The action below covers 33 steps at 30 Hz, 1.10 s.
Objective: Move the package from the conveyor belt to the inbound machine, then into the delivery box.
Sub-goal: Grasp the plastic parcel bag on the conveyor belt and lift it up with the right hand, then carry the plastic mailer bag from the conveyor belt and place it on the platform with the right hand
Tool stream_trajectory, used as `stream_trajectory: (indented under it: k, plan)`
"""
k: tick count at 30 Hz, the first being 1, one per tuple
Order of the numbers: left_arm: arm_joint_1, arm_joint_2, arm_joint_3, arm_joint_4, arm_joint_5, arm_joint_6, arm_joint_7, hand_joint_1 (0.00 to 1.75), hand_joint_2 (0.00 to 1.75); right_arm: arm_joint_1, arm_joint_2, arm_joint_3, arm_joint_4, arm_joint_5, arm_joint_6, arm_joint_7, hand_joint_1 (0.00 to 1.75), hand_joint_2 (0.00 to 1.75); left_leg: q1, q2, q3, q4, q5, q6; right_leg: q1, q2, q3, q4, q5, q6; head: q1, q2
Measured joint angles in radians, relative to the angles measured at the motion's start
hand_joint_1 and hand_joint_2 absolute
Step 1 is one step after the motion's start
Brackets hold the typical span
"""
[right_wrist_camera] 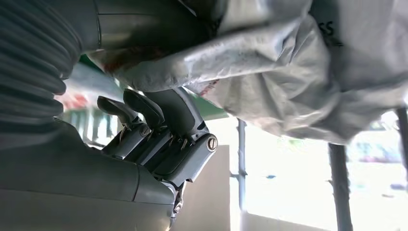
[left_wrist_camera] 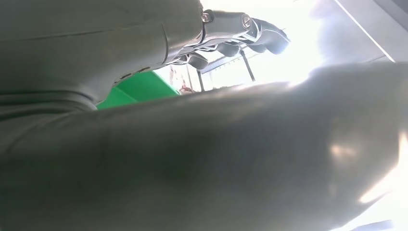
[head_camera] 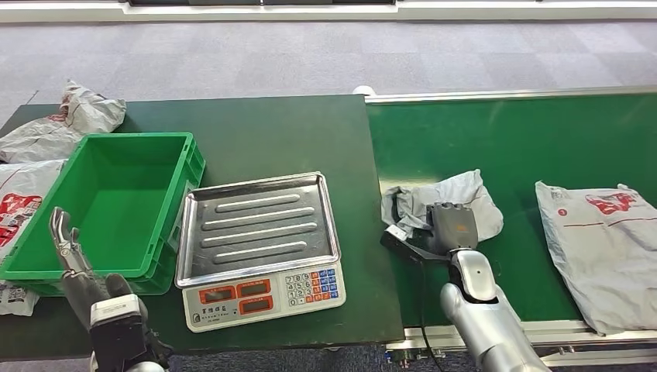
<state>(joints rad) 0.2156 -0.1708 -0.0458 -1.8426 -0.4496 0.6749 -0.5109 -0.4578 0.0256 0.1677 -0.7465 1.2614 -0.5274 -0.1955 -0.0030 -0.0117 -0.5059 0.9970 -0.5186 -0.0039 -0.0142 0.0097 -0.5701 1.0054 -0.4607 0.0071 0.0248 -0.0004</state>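
The right hand [head_camera: 453, 229] holds the crumpled grey plastic mailer package [head_camera: 457, 203] above the green conveyor belt [head_camera: 496, 139]. In the right wrist view its dark fingers [right_wrist_camera: 144, 108] curl under a fold of the bag with the thumb pressed on top, so I judge it has a grip on the package, though a loose one on thin film. Just left of that hand is the silver steel-trayed weighing scale [head_camera: 259, 232] with its keypad, presumably the inbound machine; further left is the empty green plastic crate [head_camera: 166, 155]. To the hand's right lies a flat grey mailer with red print [head_camera: 604, 248].

The left hand [head_camera: 66, 248] hovers by the crate's near corner, fingers raised and apart, holding nothing.

Risk: the slack bag may slip free while held up, or drag across the belt edge and snag on the scale's raised rim.
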Motion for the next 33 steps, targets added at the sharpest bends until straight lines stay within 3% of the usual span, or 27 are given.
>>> stream_trajectory:
  k: [12,21,33]
  plan:
    - [-0.009,-0.010,0.000,0.004,0.038,-0.012,-0.025,0.00,0.00,-0.173,0.108,0.304,-0.306,0.008,0.122,0.074,1.75,1.75,0.000,0.004,0.000,0.000,0.002,-0.003,0.000,0.004,-0.005,0.002,0.002,-0.003,0.000,0.000]
    - [-0.034,-0.026,0.000,0.019,0.051,-0.035,-0.032,0.00,0.00,-0.209,0.178,0.483,-0.363,-0.008,0.144,0.079,1.75,1.75,0.000,0.004,0.000,0.000,0.002,-0.003,0.000,0.005,-0.005,0.002,0.002,-0.003,0.000,0.000]
    - [-0.053,-0.039,-0.001,0.033,0.061,-0.043,-0.035,0.00,0.00,-0.237,0.252,0.604,-0.372,0.006,0.199,0.078,1.75,1.75,0.001,0.005,0.000,0.000,0.002,-0.003,0.001,0.005,-0.006,0.002,0.002,-0.003,0.000,0.000]
